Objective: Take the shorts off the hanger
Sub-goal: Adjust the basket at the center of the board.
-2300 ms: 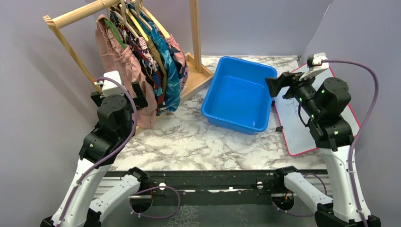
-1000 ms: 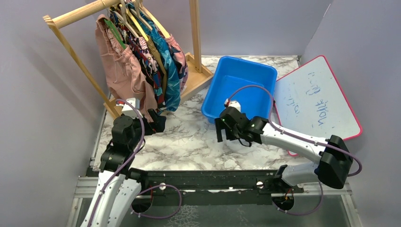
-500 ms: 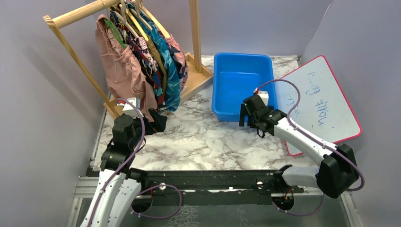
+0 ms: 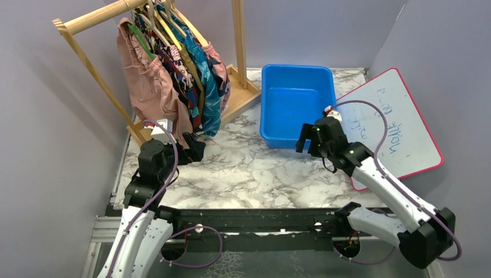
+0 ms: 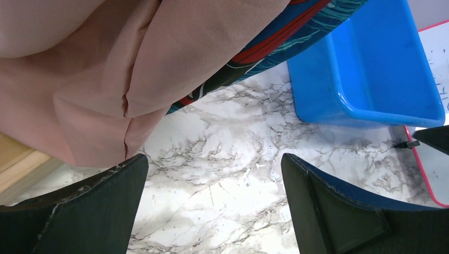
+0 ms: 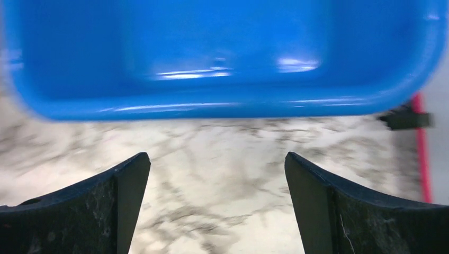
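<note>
Several shorts hang on hangers [image 4: 164, 26] from a wooden rack at the back left: dusty pink shorts [image 4: 151, 87] in front, then comic-print shorts [image 4: 180, 75], teal shorts [image 4: 207, 92] and pink blotched shorts [image 4: 220, 69]. My left gripper [image 4: 193, 149] is open just below the hem of the pink shorts [image 5: 106, 63], well above the marble table, with nothing between its fingers [image 5: 214, 161]. My right gripper [image 4: 307, 140] is open and empty at the near wall of the blue bin. In its wrist view the right gripper [image 6: 217, 159] faces that wall.
The blue bin [image 4: 295, 104] stands empty at the back centre; it also shows in the left wrist view [image 5: 365, 69] and the right wrist view [image 6: 222, 53]. A red-framed whiteboard [image 4: 399, 127] lies to its right. The rack's wooden post [image 4: 238, 40] and base [image 5: 21, 159] stand close to the left arm.
The blue bin was turned from slanted to square with the table. The right gripper has since shifted a little to the right along its near wall. The left arm has come down.
</note>
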Available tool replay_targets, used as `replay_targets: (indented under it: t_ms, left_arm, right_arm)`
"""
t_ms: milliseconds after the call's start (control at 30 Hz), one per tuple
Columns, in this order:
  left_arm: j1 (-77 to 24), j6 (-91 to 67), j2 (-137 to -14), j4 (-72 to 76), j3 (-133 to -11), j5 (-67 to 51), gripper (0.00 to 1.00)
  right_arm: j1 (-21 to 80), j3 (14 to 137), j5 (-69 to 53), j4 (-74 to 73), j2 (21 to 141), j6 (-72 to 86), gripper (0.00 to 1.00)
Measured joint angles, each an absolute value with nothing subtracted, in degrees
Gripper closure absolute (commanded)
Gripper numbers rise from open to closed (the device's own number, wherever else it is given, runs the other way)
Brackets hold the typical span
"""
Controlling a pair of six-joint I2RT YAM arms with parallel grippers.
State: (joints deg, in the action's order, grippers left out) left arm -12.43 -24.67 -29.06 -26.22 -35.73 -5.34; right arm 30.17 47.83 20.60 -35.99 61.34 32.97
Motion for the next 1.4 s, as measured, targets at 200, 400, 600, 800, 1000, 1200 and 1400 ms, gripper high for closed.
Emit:
replay_targets:
  t_ms: [200,400,600,800,1000,1200,1400]
  left_arm:
    - [-12.4,-24.7,-29.3,-26.2,-35.7,-5.4,0.01]
    - [-12.0,-24.7,-29.3,-26.2,-35.6,-5.6,0.01]
    - [-11.8,-24.7,-29.9,-26.1,-35.6,-6.2,0.01]
    - [-11.7,-24.7,-30.1,-26.1,-35.6,-6.5,0.01]
    - [-11.7,-24.7,-30.1,-26.0,-35.6,-6.6,0.01]
    - [-11.7,-24.7,-30.1,-26.0,-35.6,-6.7,0.01]
    - [-11.7,-24.7,-30.3,-25.9,-35.6,-6.7,0.01]
  right_arm:
    - [30.1,49.9,6.2,-29.4,55.2,29.9,0.01]
    - [29.4,62.7,13.0,-28.1,72.5,23.3,0.01]
    - [20.7,69.3,12.5,-27.0,88.2,19.1,0.01]
    - [15.0,69.0,9.3,-26.6,91.7,17.4,0.01]
    - [11.4,66.9,10.1,-26.2,93.8,16.0,0.01]
    - [7.2,64.3,11.4,-25.8,94.0,14.4,0.01]
    - [5.5,64.2,12.3,-25.6,94.1,13.9,0.01]
